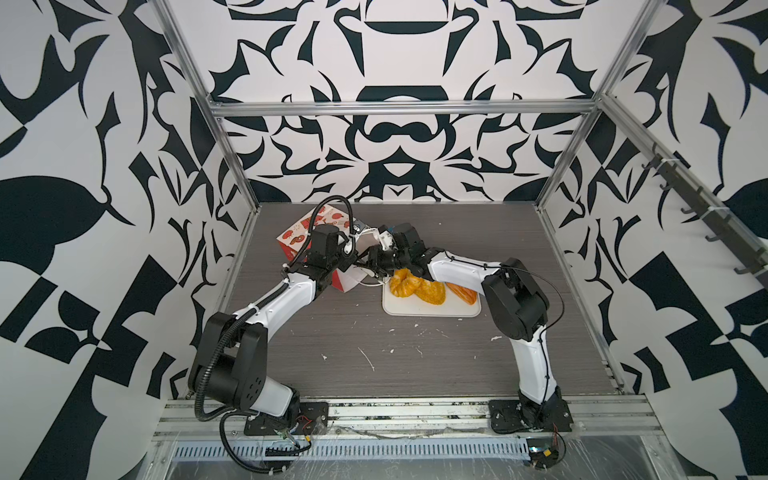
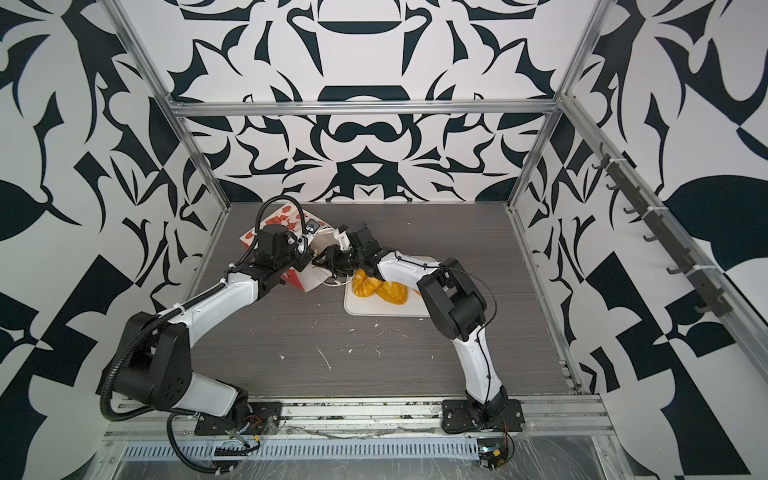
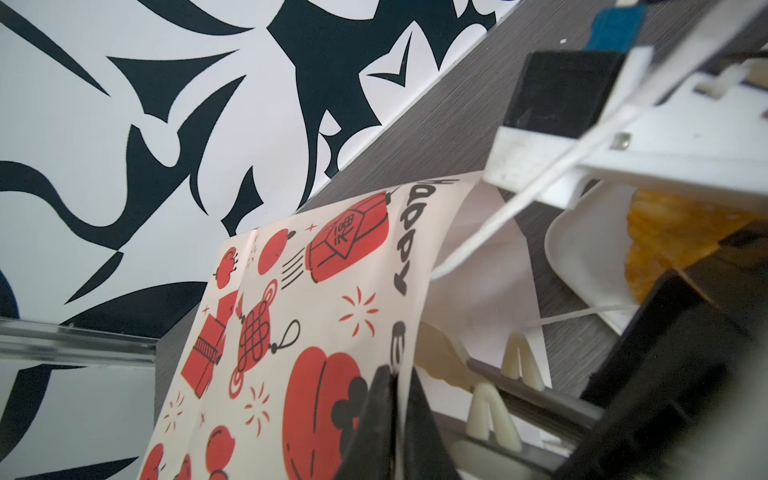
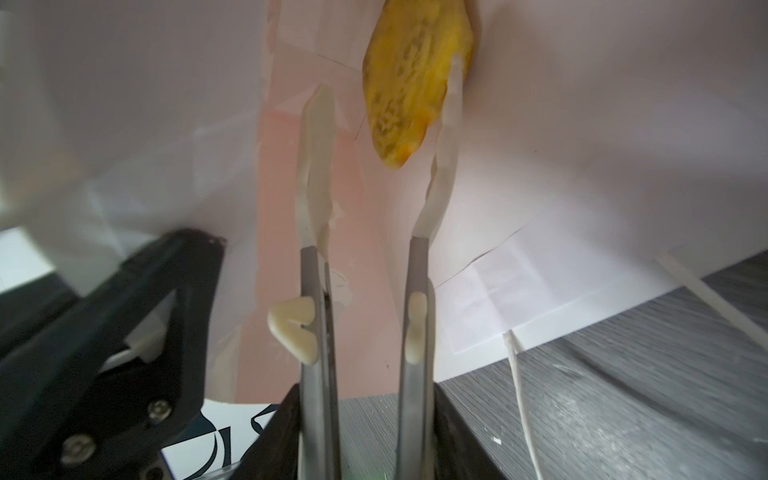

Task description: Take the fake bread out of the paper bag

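Fake bread partly out, one piece deep in the paper bag

Paper bag: lies tipped on its side near the back-left corner of the counter, printed face up, mouth turned toward the tray. Leaves only a narrow strip of counter between the mouth edge and the tray's left rim, with a white cord handle trailing across it.

Left tool: clenched on the bag's printed edge at the mouth, one black finger on each side of the paper.

Right tool: released, reaching well into the white interior, long fingers apart. Brackets a yellow piece of fake bread between the tips, touching it with one finger and standing clear of it with the other. Has little room sideways, with paper walls close along both fingers.

Tray: carries three more pieces along its back half, a golden ridged piece at the left rim, a flaky yellow-orange piece in the middle touching it, and an orange-brown loaf toward the right. Shows a bare white band along the front rim.

Open room: bare grey counter in front of bag and tray, dotted with white flecks, and more to the right of the tray.
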Robot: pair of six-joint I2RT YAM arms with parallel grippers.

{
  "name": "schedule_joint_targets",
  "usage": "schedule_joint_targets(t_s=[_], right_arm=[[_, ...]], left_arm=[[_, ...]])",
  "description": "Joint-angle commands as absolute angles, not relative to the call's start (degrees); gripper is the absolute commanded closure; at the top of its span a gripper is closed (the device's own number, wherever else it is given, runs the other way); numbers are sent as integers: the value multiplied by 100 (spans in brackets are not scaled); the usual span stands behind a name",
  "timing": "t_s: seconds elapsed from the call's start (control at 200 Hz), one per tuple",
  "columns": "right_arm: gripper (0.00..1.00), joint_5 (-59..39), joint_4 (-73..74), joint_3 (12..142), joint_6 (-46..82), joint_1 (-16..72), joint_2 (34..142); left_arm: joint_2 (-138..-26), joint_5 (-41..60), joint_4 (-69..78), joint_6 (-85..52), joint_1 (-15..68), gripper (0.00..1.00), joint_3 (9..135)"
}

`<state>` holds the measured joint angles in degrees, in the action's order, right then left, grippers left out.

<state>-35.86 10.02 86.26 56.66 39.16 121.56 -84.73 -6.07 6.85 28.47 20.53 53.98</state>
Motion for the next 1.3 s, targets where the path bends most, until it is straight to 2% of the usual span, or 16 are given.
schedule_joint_targets(t_s=[0.0, 0.655, 0.985, 1.295], right_arm=[[53, -3727, 1429, 8738, 5747, 3897, 12078], [53, -3960, 2116, 9090, 6290, 3894, 12715], [54, -3955, 2593, 8833, 6505, 3834, 12498], [54, -3979, 2563, 9123, 6512, 3823, 12756]], left_arm=[[-8274, -475, 800, 2786, 2025, 91, 5377], [-8204, -433, 736, 2794, 2038, 91, 5384], [-8201, -466, 729, 2797, 2033, 91, 5387], [-8222, -470, 694, 2795, 2048, 91, 5412]])
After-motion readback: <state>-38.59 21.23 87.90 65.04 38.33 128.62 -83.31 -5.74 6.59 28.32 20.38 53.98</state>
